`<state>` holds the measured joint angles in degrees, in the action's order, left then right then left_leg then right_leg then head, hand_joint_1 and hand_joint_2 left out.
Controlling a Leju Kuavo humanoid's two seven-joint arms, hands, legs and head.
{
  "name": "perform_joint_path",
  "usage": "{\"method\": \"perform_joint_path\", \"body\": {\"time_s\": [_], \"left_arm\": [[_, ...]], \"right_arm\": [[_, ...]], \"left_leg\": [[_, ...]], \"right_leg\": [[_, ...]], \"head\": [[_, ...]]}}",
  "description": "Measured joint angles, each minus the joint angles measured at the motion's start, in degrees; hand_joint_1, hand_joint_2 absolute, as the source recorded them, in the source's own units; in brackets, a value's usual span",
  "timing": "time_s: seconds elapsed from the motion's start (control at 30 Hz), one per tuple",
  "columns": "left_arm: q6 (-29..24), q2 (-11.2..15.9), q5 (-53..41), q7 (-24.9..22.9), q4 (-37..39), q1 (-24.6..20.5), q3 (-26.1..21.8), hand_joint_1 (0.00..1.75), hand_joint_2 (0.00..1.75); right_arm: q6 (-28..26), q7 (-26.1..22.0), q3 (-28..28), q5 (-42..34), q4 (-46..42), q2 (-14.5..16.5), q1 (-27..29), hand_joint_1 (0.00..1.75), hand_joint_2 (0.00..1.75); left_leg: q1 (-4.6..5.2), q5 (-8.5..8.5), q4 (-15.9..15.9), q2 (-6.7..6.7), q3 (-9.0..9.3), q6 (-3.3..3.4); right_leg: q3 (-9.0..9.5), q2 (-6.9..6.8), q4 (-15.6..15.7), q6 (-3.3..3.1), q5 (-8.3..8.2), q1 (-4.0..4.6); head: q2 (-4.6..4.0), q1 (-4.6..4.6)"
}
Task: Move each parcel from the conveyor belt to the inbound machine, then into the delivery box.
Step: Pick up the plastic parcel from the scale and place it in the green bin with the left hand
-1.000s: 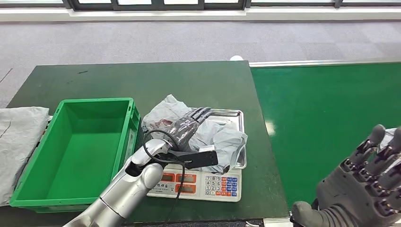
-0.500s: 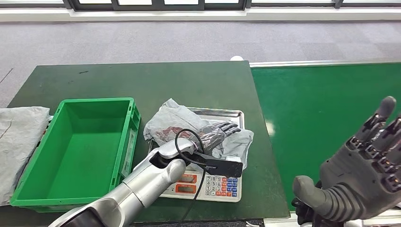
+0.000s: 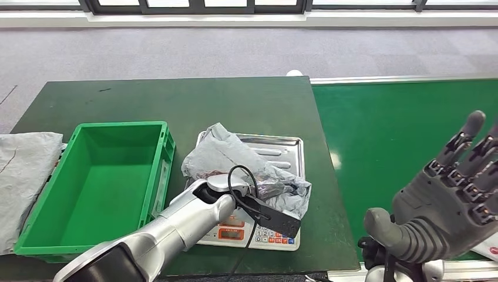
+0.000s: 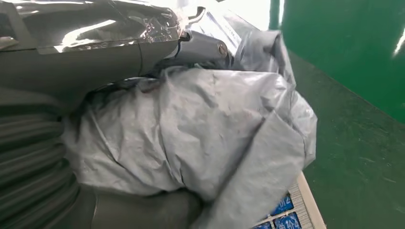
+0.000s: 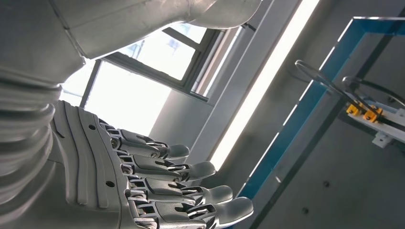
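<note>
1. The parcel (image 3: 244, 167) is seen on the steel tray of the inbound machine (image 3: 281, 232), a weighing scale with a keypad, which stands on the dark green table (image 3: 176, 100) just beside the green delivery box (image 3: 88, 182). It seems to be placed there so that it can be weighed before it goes into the box.
2. The left hand (image 4: 110, 47) is laid on the parcel, and in the left wrist view the film is gathered between thumb and fingers, so the parcel is judged to be gripped, probably for lifting toward the box.
3. The right hand (image 3: 449, 205) is held up near the conveyor belt (image 3: 399, 129) with fingers spread and nothing in them.
4. The parcel is a soft grey plastic bag, wrinkled and loosely folded; something dark shows through it faintly.
</note>
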<state>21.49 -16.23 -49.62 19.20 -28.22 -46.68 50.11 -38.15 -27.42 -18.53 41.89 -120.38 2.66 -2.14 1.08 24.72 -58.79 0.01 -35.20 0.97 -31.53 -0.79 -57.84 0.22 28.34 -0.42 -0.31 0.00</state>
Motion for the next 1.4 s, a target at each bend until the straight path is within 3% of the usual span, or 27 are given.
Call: {"method": "perform_joint_path", "body": {"time_s": [0.23, 0.53, 0.77, 1.23, 1.4], "left_arm": [[-0.4, -0.4, 0.0, 0.1, 0.9, -1.4, 1.3, 1.75, 1.75], [-7.7, 0.3, 2.1, -1.1, -0.1, -1.3, 1.1, 1.75, 1.75], [-13.3, 3.5, 2.8, -3.1, -7.6, 0.5, -2.7, 1.75, 1.75], [-14.1, 5.3, 2.6, -3.7, -12.7, 2.0, -5.5, 1.75, 1.75], [-20.7, 6.1, 1.6, -6.6, -16.8, 3.4, -8.3, 1.75, 1.75]], "right_arm": [[-0.8, -0.4, 0.0, 0.1, 0.8, -0.1, -0.1, 0.0, 1.75], [-1.6, -0.8, 0.0, 0.1, 0.9, -0.9, 0.2, 0.0, 1.75], [-1.9, -1.3, 0.0, -0.5, 0.9, -1.4, 1.6, 0.0, 1.75], [-2.0, -1.8, 0.0, -0.5, 0.9, -1.6, 2.2, 0.0, 1.75], [-1.5, -1.9, 0.0, -0.6, 0.4, -1.6, 3.3, 0.0, 1.75]], "left_leg": [[0.0, 0.0, 0.0, 0.01, 0.11, 0.0], [0.0, -0.07, 0.0, 0.03, 0.1, -0.04], [-0.01, -0.08, 0.0, 0.01, -0.01, -0.04], [0.0, -0.07, 0.0, 0.01, -0.14, -0.03], [0.0, -0.07, 0.0, 0.01, -0.15, -0.04]], "right_leg": [[0.1, 0.01, 0.0, 0.0, -0.01, 0.0], [0.05, 0.03, 0.0, -0.03, -0.07, 0.0], [-0.05, 0.02, 0.0, -0.04, -0.07, 0.0], [-0.18, 0.02, 0.0, -0.04, -0.07, 0.0], [-0.19, 0.02, 0.0, -0.04, -0.07, 0.01]], "head": [[0.0, 0.0], [0.0, 0.0], [0.0, 0.0], [0.0, 0.0], [0.0, 0.0]]}}
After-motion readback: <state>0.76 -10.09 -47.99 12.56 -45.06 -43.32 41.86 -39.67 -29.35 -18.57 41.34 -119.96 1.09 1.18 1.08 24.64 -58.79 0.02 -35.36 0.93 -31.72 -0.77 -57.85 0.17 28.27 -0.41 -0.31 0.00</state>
